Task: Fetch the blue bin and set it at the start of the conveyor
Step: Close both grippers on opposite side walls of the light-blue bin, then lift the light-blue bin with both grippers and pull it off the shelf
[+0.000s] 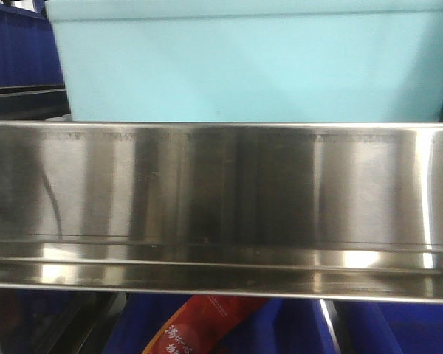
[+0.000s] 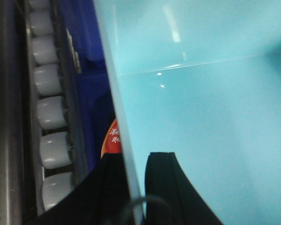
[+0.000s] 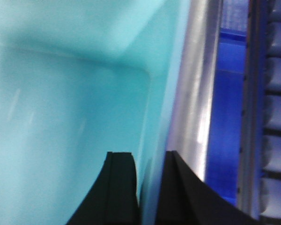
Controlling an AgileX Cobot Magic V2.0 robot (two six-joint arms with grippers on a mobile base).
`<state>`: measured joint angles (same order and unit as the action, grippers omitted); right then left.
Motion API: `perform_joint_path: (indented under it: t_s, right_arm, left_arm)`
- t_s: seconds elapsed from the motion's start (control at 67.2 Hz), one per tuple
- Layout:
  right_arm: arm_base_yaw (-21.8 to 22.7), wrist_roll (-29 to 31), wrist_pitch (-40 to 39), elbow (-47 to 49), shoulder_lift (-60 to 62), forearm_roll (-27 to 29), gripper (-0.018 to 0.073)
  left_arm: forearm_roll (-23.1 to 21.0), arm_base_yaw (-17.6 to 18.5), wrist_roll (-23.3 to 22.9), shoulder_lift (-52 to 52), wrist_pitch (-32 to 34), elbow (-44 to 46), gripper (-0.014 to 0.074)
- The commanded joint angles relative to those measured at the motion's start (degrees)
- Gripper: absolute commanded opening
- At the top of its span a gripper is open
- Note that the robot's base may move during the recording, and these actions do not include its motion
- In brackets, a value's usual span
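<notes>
The pale turquoise blue bin (image 1: 251, 63) fills the top of the front view, just above and behind a shiny steel rack beam (image 1: 221, 199). Its inside fills the left wrist view (image 2: 206, 117) and the right wrist view (image 3: 65, 112). My left gripper (image 2: 136, 161) is shut on the bin's left wall, one black finger inside and one outside. My right gripper (image 3: 150, 159) is shut on the bin's right wall the same way. The conveyor start is out of view.
White rollers (image 2: 49, 112) of the steel rack run along the left; more rollers (image 3: 276, 117) run along the right. Dark blue bins (image 1: 18, 44) sit behind and below (image 1: 399, 328). A red printed package (image 1: 199, 324) lies in a lower bin.
</notes>
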<state>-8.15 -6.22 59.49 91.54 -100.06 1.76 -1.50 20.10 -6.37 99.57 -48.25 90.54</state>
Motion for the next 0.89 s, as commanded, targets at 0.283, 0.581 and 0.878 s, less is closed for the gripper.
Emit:
perform_joint_path:
  t_s: [0.283, 0.581, 0.878]
  right_arm:
    - [0.1, 0.7, 0.7, 0.3, 1.8, -0.8, -0.0143]
    - [0.1, 0.7, 0.9, 0.3, 11.4, -0.7, -0.0143]
    - [0.1, 0.7, 1.6, 0.3, 20.5, -0.4, -0.0143]
  left_arm:
    - [-0.4, 0.0, 0.2, -1.8, -1.2, 0.7, -0.0111]
    - [-0.4, 0.2, 0.2, -8.2, -5.0, 4.3, -0.0111]
    - [-0.4, 0.2, 0.2, -15.9, -7.6, 6.6, -0.0111]
